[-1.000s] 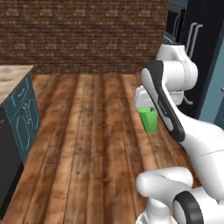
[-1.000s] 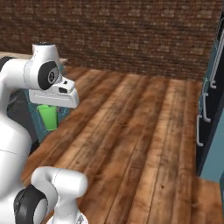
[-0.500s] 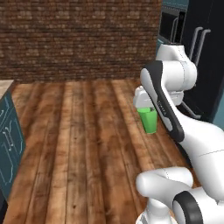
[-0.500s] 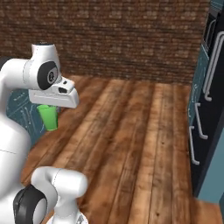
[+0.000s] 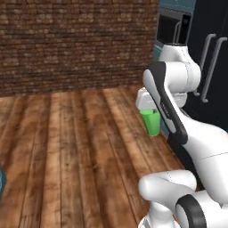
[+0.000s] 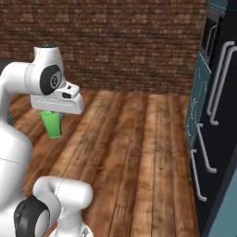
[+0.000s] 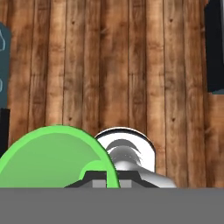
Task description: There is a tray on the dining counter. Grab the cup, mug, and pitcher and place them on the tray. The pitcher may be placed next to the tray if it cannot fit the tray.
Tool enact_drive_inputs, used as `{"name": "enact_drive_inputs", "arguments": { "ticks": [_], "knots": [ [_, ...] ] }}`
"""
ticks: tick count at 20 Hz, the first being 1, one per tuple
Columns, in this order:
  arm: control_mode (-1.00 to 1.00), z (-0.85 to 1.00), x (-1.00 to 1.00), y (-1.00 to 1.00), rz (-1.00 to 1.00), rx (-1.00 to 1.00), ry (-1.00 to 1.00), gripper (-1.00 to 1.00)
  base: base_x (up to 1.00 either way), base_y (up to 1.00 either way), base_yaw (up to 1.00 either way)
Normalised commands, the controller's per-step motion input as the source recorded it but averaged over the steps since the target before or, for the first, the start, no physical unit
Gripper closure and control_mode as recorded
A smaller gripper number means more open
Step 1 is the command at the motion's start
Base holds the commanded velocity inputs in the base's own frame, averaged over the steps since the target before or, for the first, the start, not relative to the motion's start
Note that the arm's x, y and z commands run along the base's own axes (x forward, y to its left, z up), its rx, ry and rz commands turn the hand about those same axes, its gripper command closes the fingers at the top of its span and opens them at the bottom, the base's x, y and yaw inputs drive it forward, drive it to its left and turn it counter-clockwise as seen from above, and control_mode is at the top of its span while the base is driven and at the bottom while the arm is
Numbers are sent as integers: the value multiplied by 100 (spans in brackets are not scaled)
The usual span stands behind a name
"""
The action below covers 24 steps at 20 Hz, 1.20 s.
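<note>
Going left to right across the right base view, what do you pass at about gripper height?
Green cup hanging under the gripper, shut on it → bare wooden floor → teal cabinet front → dark tall doors with pale bar handles.

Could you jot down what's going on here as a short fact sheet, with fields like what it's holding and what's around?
holding: the cup, bright green, hanging below the hand
gripper: shut on the cup's rim
cup position: in the air over the wooden floor, upright
surroundings: brick wall, dark tall cabinets with long handles
tray, mug, pitcher: cannot tell from these pictures
</note>
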Motion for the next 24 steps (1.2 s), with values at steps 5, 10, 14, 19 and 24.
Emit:
{"name": "enact_drive_inputs", "arguments": {
  "ticks": [5, 10, 14, 19, 24],
  "knots": [
    [100, 0, 0, 0, 0, 0, 0, 100, 100, 41, -5],
    [100, 0, 0, 0, 0, 0, 0, 100, 100, 36, 0],
    [100, 0, 0, 0, 0, 0, 0, 100, 100, 24, 0],
    [100, 0, 0, 0, 0, 0, 0, 100, 100, 6, 0],
    [100, 0, 0, 0, 0, 0, 0, 100, 100, 10, 0]
  ]
}}
